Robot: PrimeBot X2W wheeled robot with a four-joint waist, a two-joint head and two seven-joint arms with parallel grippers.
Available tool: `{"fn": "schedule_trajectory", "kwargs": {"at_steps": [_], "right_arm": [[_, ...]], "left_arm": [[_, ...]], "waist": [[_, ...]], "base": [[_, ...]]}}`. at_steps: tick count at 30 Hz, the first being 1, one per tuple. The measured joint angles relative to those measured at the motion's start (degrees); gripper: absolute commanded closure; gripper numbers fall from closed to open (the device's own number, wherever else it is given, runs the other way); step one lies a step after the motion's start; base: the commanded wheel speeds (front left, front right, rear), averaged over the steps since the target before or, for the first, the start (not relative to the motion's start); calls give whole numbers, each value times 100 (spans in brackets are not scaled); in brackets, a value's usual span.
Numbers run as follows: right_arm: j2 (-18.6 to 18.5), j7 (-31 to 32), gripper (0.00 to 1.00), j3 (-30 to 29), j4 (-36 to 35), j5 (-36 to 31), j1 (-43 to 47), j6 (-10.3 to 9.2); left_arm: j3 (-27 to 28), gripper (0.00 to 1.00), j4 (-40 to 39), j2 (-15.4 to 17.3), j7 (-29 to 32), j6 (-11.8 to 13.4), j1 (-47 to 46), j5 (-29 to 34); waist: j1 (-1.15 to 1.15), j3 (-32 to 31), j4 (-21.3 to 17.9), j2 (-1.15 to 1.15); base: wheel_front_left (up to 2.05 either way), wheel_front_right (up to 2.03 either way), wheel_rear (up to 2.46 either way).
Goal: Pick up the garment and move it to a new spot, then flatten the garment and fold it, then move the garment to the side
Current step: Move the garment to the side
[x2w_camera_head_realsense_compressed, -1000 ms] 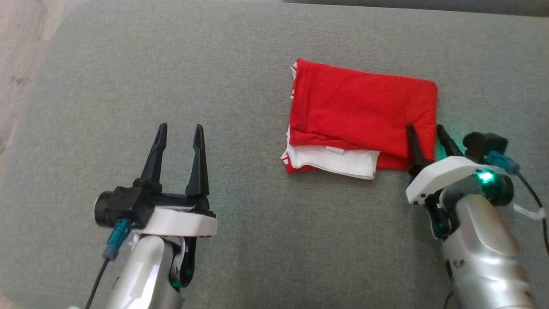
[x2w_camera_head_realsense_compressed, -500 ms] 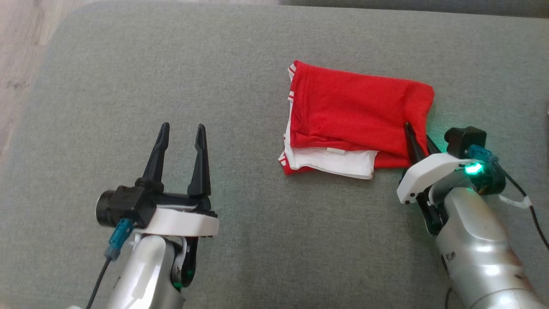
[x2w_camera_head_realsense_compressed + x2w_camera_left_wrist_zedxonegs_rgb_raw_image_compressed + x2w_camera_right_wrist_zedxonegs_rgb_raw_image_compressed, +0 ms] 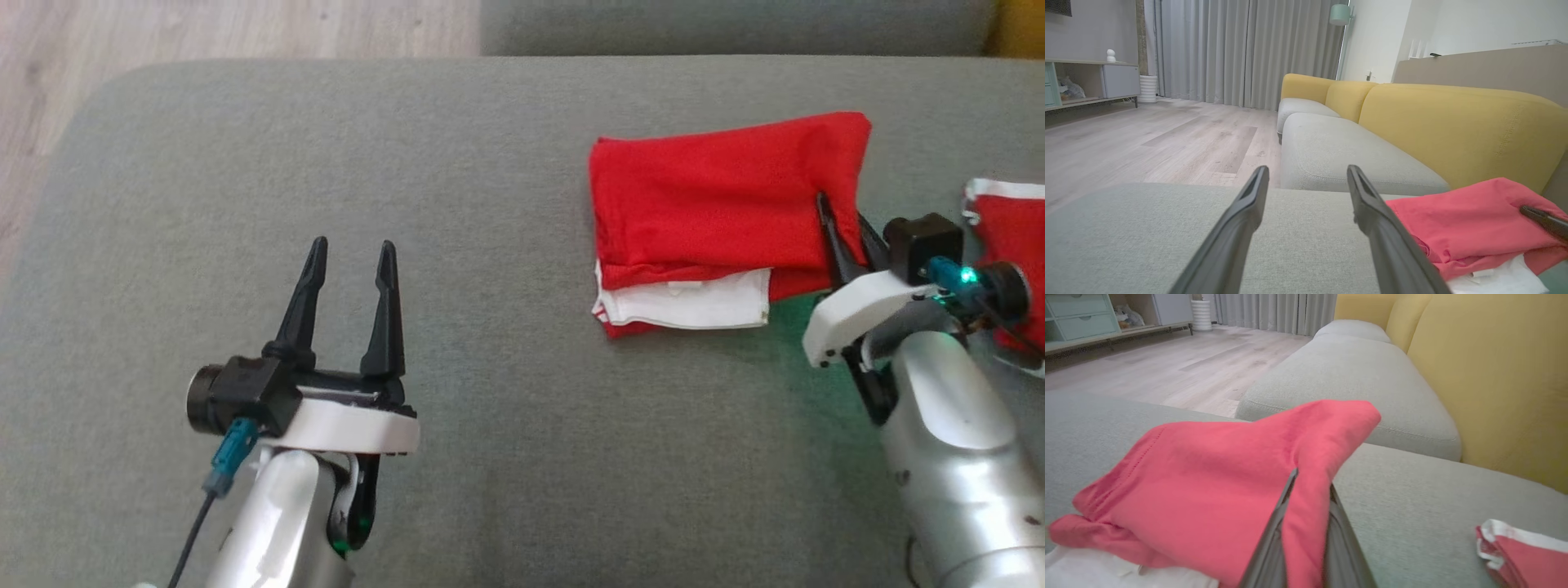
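here right claw (image 3: 841, 224) pinches folded garment (image 3: 718, 204) edge (left claw (image 3: 351, 253) agape)

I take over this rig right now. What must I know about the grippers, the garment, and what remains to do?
Left gripper: open, empty, above the grey cushion.
Right gripper: shut on the right edge of the red garment.
Garment: folded, on the cushion; a second red-and-white piece lies to its right.
Done: flattening and folding, it seems.
Left: carry it to the side, release.
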Motion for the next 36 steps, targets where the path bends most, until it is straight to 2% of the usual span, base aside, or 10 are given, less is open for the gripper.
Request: {"fn": "schedule_trajectory", "kwargs": {"at_steps": [6,15,20,23,27,36], "right_arm": [[-635,401,100,505,-519,20,89,0],[-2181,1115,100,899,-1370,726,78,0],[-2994,1477,100,1044,-1513,1029,87,0],[-3354,1600,100,1043,-1478,1095,99,0],[-3609,1664,100,972,-1229,1080,129,0],[-3540,1706,100,297,-818,809,132,0]], "left_arm": [[-49,0,-38,0,0,9,4,0],[-49,0,-100,0,0,5,-20,67],[66,0,-114,-1,0,-7,-164,129],[146,0,-124,-2,0,-51,-250,190],[219,0,-130,-2,0,-78,-264,208],[280,0,-129,-2,0,-147,-299,264]], "waist": [[0,-82,-299,0],[0,178,-602,0],[1,376,-634,0],[1,466,-616,0],[1,570,-568,0],[1,711,-498,0]], "base": [[0,0,0],[0,0,0],[0,0,0],[0,0,0],[0,0,0],[0,0,0]]}}
